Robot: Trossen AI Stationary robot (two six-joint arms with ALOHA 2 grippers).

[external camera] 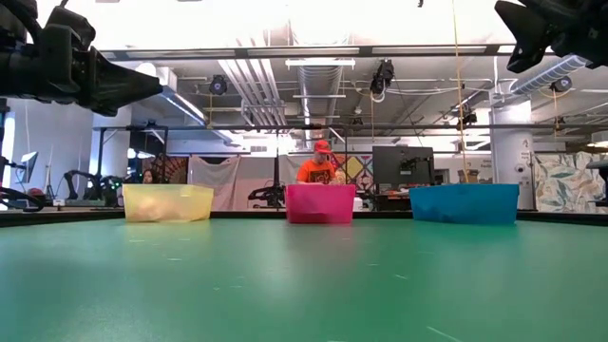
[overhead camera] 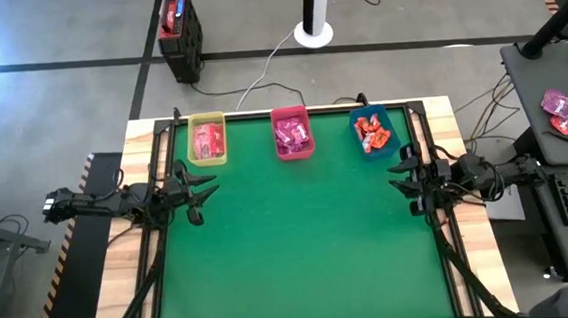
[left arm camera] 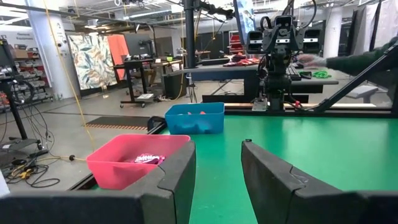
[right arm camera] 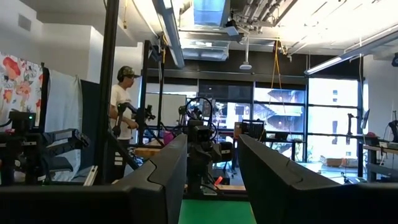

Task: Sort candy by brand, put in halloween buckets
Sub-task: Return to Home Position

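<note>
Now your left tool [overhead camera: 206, 196] hangs over the bench [overhead camera: 301, 258], well apart from the pink-red bin [overhead camera: 289, 110], to its left and further to the front. Its fingers stand part open, with nothing between them. Your right tool [overhead camera: 398, 183] hangs likewise to the right of that bin, also part open and empty. The candy on the bench lies far from both tools: red packets [overhead camera: 209, 141] in the yellow-green bin [overhead camera: 206, 116] left of the pink-red one, magenta packets [overhead camera: 292, 134] in the pink-red bin itself, orange-red packets [overhead camera: 371, 131] in the blue-teal bin [overhead camera: 369, 110] on its right.
</note>
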